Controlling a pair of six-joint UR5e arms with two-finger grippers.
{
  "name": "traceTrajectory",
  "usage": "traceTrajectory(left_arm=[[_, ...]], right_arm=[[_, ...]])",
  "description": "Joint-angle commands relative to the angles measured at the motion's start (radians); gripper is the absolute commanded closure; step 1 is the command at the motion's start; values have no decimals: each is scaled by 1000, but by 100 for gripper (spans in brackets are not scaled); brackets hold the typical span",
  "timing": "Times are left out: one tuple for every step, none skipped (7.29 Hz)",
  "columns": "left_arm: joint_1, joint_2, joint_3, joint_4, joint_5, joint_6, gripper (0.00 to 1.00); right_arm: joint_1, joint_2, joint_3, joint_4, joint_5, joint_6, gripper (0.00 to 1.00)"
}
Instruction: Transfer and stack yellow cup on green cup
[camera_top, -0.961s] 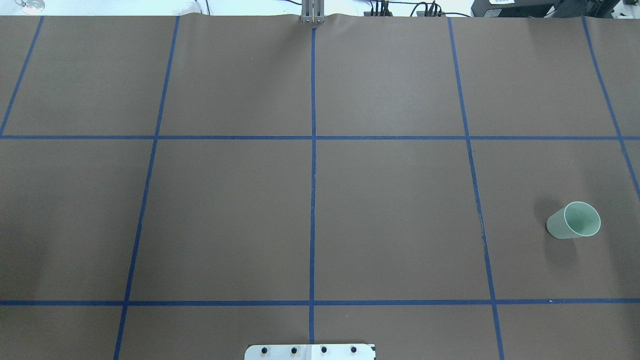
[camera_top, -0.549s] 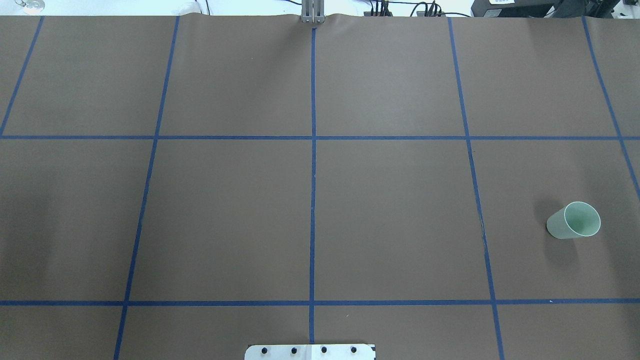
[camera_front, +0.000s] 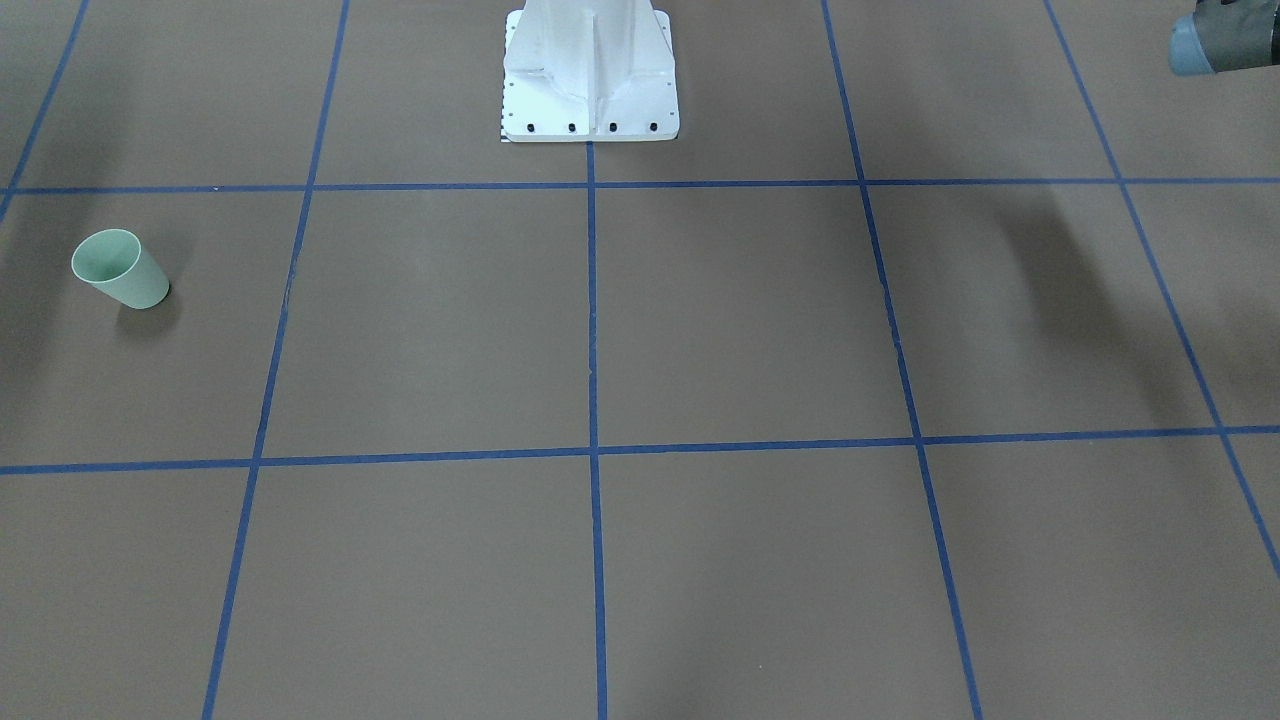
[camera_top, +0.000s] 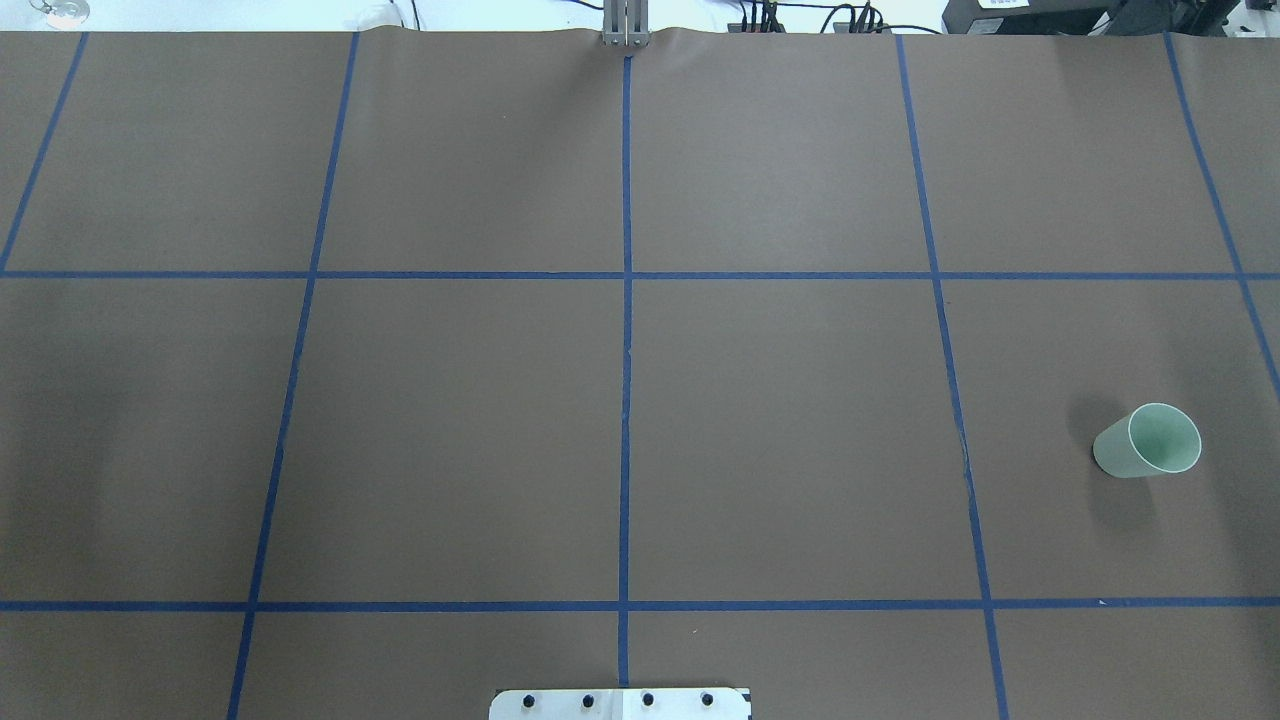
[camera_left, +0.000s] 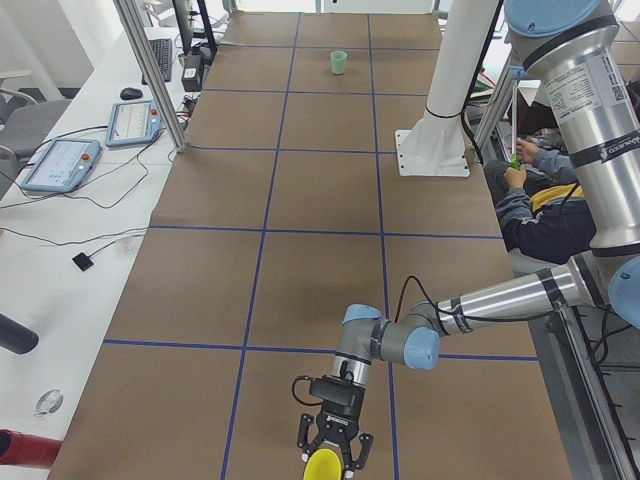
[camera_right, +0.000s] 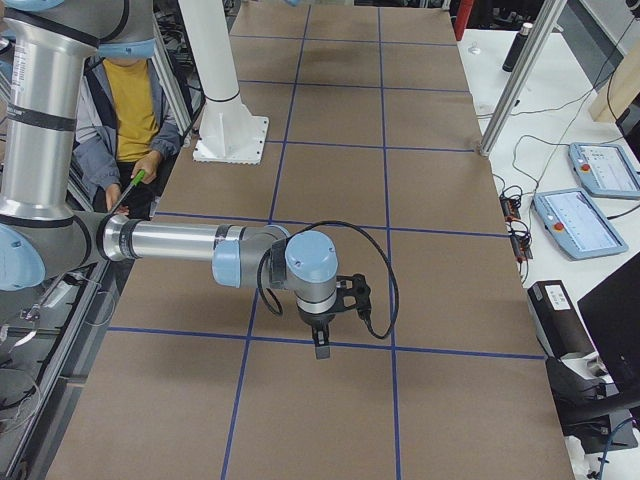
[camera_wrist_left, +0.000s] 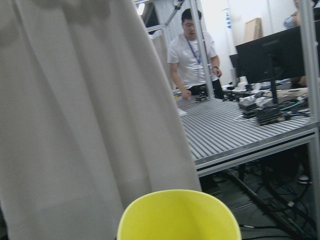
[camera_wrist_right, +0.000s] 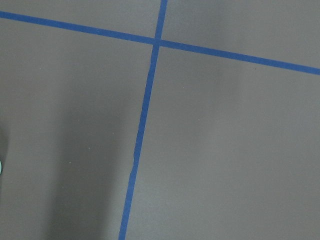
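Observation:
The green cup (camera_top: 1148, 441) stands upright on the brown table at the right; it also shows in the front view (camera_front: 120, 270) and far off in the left side view (camera_left: 339, 62). The yellow cup (camera_left: 322, 467) sits at the tip of my left gripper (camera_left: 332, 458), off the overhead view's left side. Its rim fills the bottom of the left wrist view (camera_wrist_left: 180, 215), where no fingers show, but my left gripper is holding the cup. My right gripper (camera_right: 321, 352) points down above the table; I cannot tell if it is open or shut.
The white robot base (camera_front: 590, 80) stands at the table's middle edge. Blue tape lines (camera_top: 626, 400) cross the brown cover. A seated person (camera_right: 130, 110) is beside the base. Tablets (camera_left: 60, 165) lie on the side bench. A white curtain (camera_wrist_left: 75, 110) hangs before the left wrist camera.

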Motion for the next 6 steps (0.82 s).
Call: traceTrajectory(left_arm=[[-4, -89, 10, -215, 4, 148, 63], [-4, -144, 12, -278, 2, 225, 66], [-4, -192, 15, -325, 0, 282, 66], [-2, -242, 18, -396, -9, 340, 69], [0, -305, 15, -444, -9, 427, 69], [7, -365, 9, -455, -9, 496, 70]], right_arm=[[-2, 3, -2, 69, 1, 3, 0], [-2, 1, -18, 145, 0, 8, 0], [-2, 6, -37, 189, -2, 8, 0], [-2, 21, -52, 207, 7, 11, 0], [-2, 27, -60, 209, 56, 10, 0], [0, 26, -60, 209, 72, 8, 0]])
